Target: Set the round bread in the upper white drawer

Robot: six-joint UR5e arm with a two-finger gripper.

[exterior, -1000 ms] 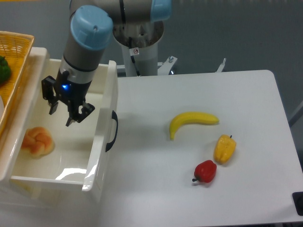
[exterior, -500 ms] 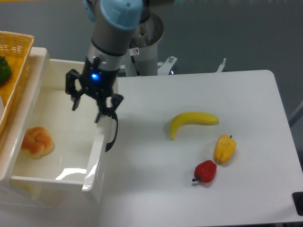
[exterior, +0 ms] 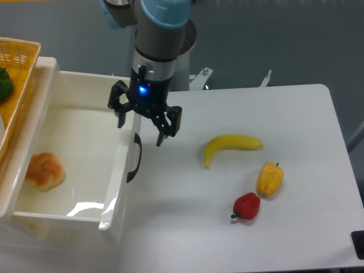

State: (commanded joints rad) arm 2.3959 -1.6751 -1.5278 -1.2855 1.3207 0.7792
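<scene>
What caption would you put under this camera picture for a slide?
Round bread lies inside the open upper white drawer while the empty, open gripper hangs above the drawer's front panel.

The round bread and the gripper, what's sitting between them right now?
In the camera view, only the upper white drawer's bare floor and front wall separate the round bread from the gripper, which hangs open above that wall.

White table point(exterior: 239, 239): banana point(exterior: 232, 145), two peppers point(exterior: 269, 178).

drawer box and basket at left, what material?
The upper white drawer looks like glossy white plastic: it shows glare on its floor and smooth moulded walls. The basket looks like woven yellow wicker or cane, given its visible lattice; it could be plastic imitation.
</scene>
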